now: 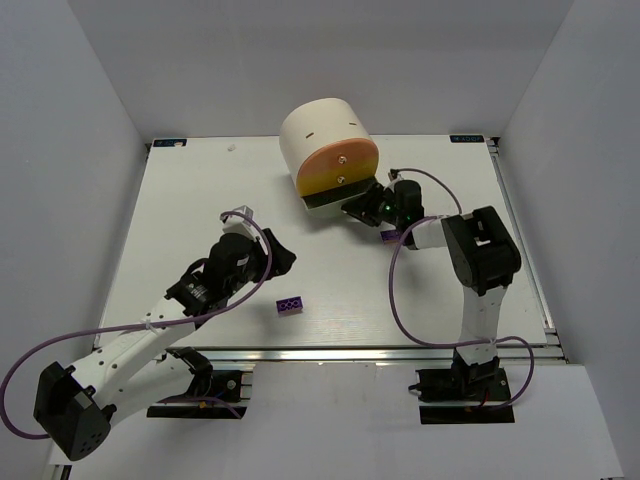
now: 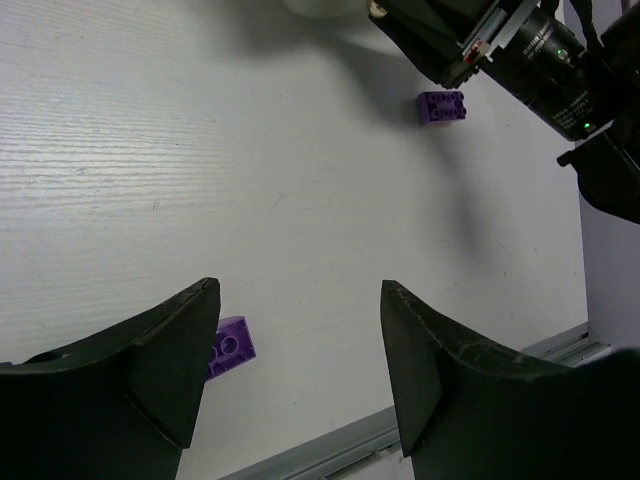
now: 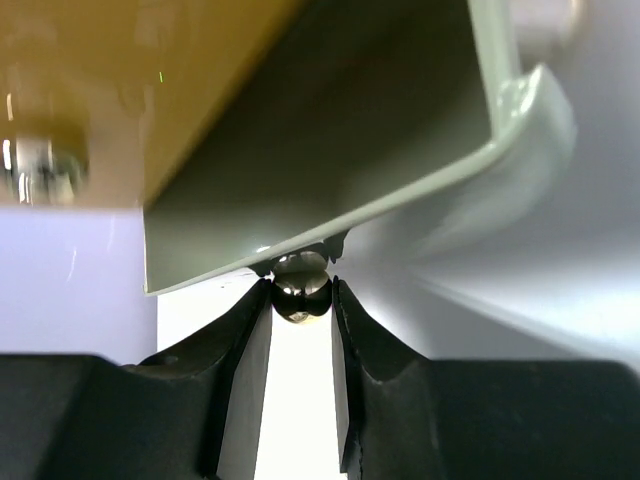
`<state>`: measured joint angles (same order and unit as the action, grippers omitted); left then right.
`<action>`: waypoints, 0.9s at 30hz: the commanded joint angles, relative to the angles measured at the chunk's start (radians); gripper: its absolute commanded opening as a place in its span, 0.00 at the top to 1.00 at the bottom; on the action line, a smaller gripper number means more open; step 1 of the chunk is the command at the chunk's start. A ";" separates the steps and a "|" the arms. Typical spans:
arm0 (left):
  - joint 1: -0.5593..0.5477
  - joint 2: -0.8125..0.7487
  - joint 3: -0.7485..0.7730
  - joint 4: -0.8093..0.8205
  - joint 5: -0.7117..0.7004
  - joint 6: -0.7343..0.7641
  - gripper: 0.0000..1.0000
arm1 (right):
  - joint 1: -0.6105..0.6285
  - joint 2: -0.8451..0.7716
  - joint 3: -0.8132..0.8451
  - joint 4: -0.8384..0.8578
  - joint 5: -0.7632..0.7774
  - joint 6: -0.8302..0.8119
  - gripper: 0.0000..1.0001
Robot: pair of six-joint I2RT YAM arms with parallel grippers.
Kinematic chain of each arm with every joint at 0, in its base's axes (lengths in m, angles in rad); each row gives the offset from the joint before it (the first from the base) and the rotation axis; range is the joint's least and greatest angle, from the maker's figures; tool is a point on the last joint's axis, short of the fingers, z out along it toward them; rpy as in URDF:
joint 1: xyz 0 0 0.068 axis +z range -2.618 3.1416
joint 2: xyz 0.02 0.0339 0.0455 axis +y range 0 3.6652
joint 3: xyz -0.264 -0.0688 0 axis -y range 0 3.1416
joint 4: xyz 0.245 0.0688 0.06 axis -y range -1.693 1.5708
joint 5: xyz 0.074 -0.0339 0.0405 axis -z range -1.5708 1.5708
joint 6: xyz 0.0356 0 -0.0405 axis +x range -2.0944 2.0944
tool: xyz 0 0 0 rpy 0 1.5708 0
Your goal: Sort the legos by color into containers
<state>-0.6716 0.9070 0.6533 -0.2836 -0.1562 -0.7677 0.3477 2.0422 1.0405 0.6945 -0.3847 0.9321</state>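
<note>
The cream cabinet stands at the back with its peach-orange drawer on top. The grey-green drawer at the bottom is pulled out a little. My right gripper is shut on its small metal knob, fingers on both sides, under the drawer front. One purple lego lies near the front; it shows by my left finger. A second purple lego lies under the right arm and shows far off. My left gripper is open and empty above the table. Other legos are out of view.
The right arm's wrist and camera reach across in front of the cabinet. The table's metal front rail runs just in front of the near purple lego. White walls enclose the table on three sides.
</note>
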 commanded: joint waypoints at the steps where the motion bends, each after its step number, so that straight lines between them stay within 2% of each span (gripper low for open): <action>1: -0.005 -0.014 -0.014 0.017 0.033 0.002 0.25 | -0.018 -0.091 -0.101 0.040 -0.032 -0.004 0.83; 4: -0.005 -0.016 -0.034 0.014 0.047 0.004 0.25 | -0.021 -0.146 -0.184 0.053 -0.040 -0.012 0.82; 7: -0.005 -0.016 -0.050 0.011 0.055 -0.001 0.25 | -0.023 -0.174 -0.223 0.059 -0.048 -0.026 0.75; 8: -0.005 -0.019 -0.053 0.012 0.058 -0.001 0.24 | -0.018 -0.177 -0.227 0.059 -0.051 -0.027 0.59; 10: -0.005 -0.020 -0.061 0.009 0.061 -0.004 0.24 | -0.024 -0.183 -0.226 0.068 -0.059 -0.047 0.37; 11: -0.005 -0.020 -0.063 0.006 0.061 -0.002 0.23 | -0.010 -0.182 -0.221 0.071 -0.077 -0.056 0.20; 13: -0.005 -0.019 -0.061 -0.003 0.061 -0.001 0.22 | -0.024 -0.186 -0.215 0.100 -0.124 -0.093 0.11; 15: -0.005 -0.016 -0.057 -0.022 0.053 -0.001 0.22 | -0.027 -0.203 -0.209 0.076 -0.183 -0.146 0.11; 19: -0.005 0.001 -0.044 -0.055 0.046 0.002 0.20 | -0.038 -0.278 -0.171 -0.119 -0.322 -0.387 0.13; 20: -0.005 0.012 -0.038 -0.066 0.046 0.001 0.20 | -0.038 -0.299 -0.160 -0.227 -0.371 -0.518 0.15; 22: -0.005 0.026 -0.032 -0.077 0.046 0.005 0.20 | -0.038 -0.359 -0.146 -0.353 -0.408 -0.654 0.18; 23: -0.014 0.047 -0.020 -0.091 0.047 0.008 0.20 | -0.036 -0.384 -0.137 -0.486 -0.457 -0.800 0.21; 26: -0.014 0.091 0.000 -0.114 0.063 0.041 0.20 | -0.032 -0.499 -0.125 -0.734 -0.546 -1.088 0.29; 27: -0.014 0.124 0.017 -0.117 0.070 0.059 0.20 | -0.035 -0.529 -0.125 -0.892 -0.577 -1.300 0.29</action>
<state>-0.6785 0.9916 0.6144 -0.3649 -0.1081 -0.7513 0.3145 1.6093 0.8799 0.1879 -0.7998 0.1337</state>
